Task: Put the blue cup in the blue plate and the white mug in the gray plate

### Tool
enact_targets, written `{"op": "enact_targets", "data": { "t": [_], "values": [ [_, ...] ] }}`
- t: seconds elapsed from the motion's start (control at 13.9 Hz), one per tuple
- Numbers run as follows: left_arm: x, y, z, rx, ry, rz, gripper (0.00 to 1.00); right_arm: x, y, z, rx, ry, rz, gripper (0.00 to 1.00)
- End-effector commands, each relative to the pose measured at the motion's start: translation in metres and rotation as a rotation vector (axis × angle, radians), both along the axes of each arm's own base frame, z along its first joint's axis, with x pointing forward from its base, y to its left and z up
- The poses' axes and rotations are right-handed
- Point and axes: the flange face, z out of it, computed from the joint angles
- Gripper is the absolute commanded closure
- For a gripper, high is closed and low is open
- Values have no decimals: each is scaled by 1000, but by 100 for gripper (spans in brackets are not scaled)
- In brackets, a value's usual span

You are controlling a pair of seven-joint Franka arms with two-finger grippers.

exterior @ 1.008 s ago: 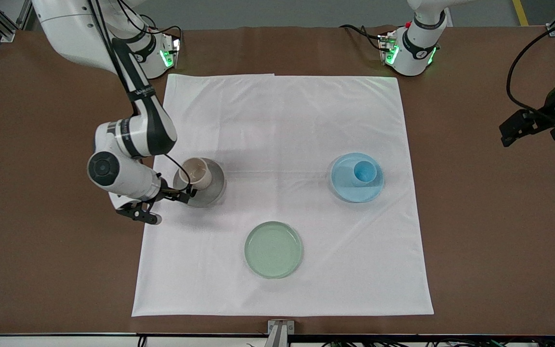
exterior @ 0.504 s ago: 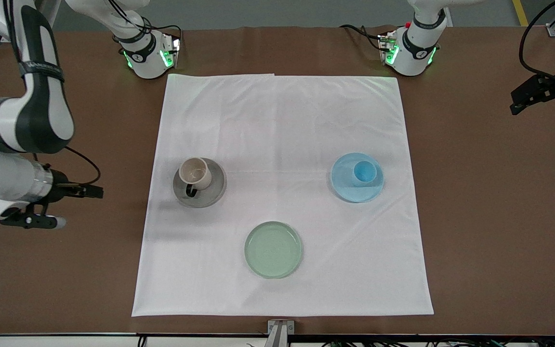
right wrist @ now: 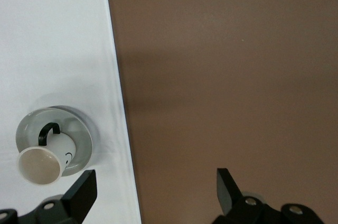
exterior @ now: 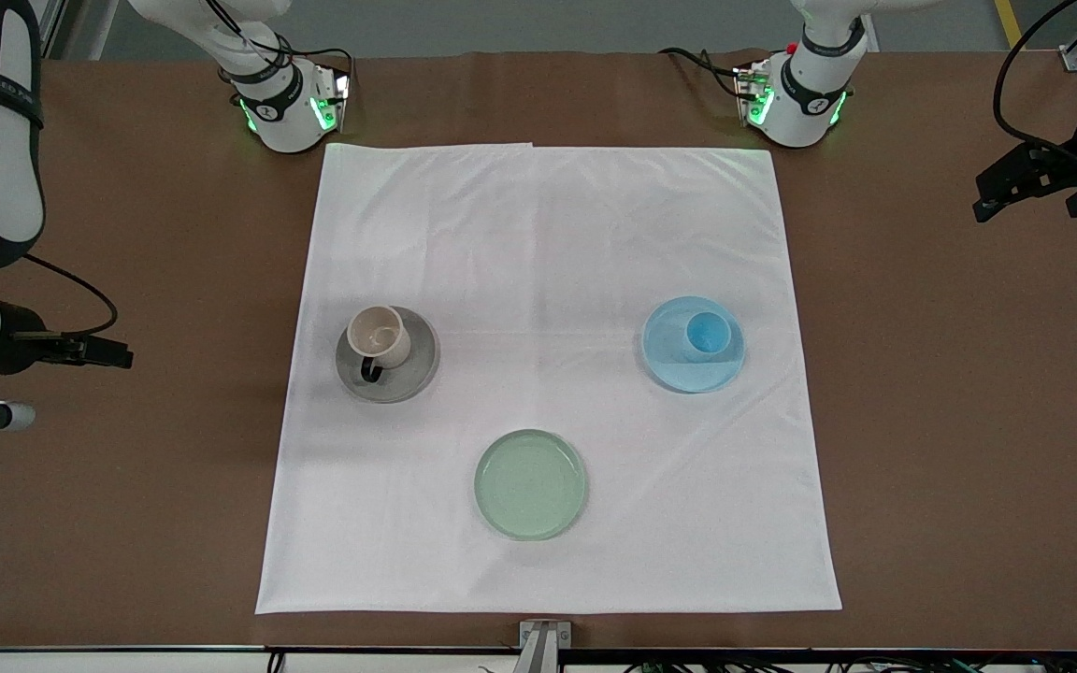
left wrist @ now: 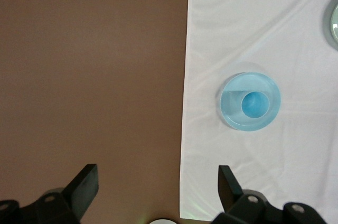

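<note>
Brown worktop (exterior: 950, 449) under a white cloth (exterior: 548, 280) carries three plates. I see the white mug (exterior: 380, 336) upright in the gray plate (exterior: 408, 379), the blue cup (exterior: 708, 333) in the blue plate (exterior: 688, 374), and the green plate (exterior: 531, 484) holds nothing. My left tool (left wrist: 157, 184) and right tool (right wrist: 156, 188) both hang empty with fingers spread over bare worktop off the cloth; only the right wrist view shows a small mark on the mug's side

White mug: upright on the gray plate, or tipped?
Upright. The white mug stands in the gray plate, open mouth up and empty, handle toward the front camera; nothing grips it.
</note>
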Motion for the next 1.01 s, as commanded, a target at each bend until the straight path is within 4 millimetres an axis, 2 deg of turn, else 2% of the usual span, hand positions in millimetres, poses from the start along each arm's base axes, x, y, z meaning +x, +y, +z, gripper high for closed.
{"op": "enact_targets", "data": {
  "t": [0.0, 0.14, 0.29, 0.43, 0.5, 0.58, 0.65, 0.94],
  "values": [
    [-6, -9, 0, -22, -10, -8, 0, -1, -11, 20, 2, -14, -17, 0],
    [-6, -10, 0, -22, -10, -9, 0, 0, -6, 31, 0, -33, -10, 0],
    [-6, -13, -1, -23, -6, -16, 0, -4, -4, 29, 5, 3, -6, 0],
    [-7, -26, -4, -13, -3, -38, 0, -10, -2, 27, 3, 46, -8, 0],
    [-7, -25, -4, -13, -3, -36, 0, -15, -5, 41, 11, 22, -12, 0],
    [-6, -24, -5, -13, -1, -33, 0, -23, -11, 52, 17, 9, -16, 0],
    [-6, -24, -5, -14, -1, -33, 0, -30, -15, 54, 18, 13, -23, 0],
    [-3, -25, -6, -14, -7, -36, 0, -84, -18, 75, 31, -37, -25, 0]
  ]
}}
